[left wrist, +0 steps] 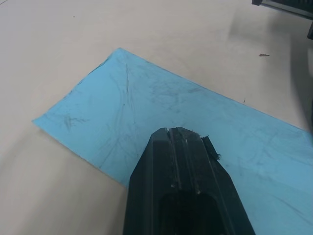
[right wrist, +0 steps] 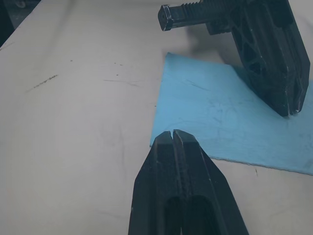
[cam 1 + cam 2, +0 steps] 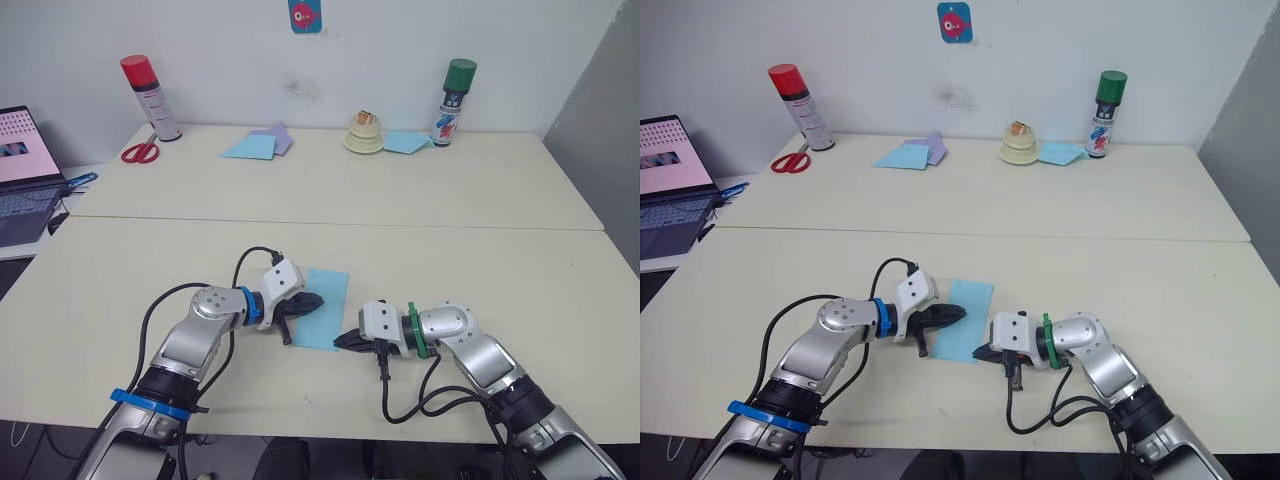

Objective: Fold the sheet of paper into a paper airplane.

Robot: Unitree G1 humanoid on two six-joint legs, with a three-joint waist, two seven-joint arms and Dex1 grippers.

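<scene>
The sheet of paper lies flat on the near table as a long light-blue rectangle with faint crease lines. My left gripper is shut, with its tip resting over the paper's left part. My right gripper is also shut. Its tip sits just inside the paper's near corner. The right wrist view also takes in the left gripper, standing on the paper.
On the far table stand a red-capped spray can and a green-capped one. Red scissors, light-blue and lilac sheets, and a tape roll with another blue sheet lie between them. A laptop sits far left.
</scene>
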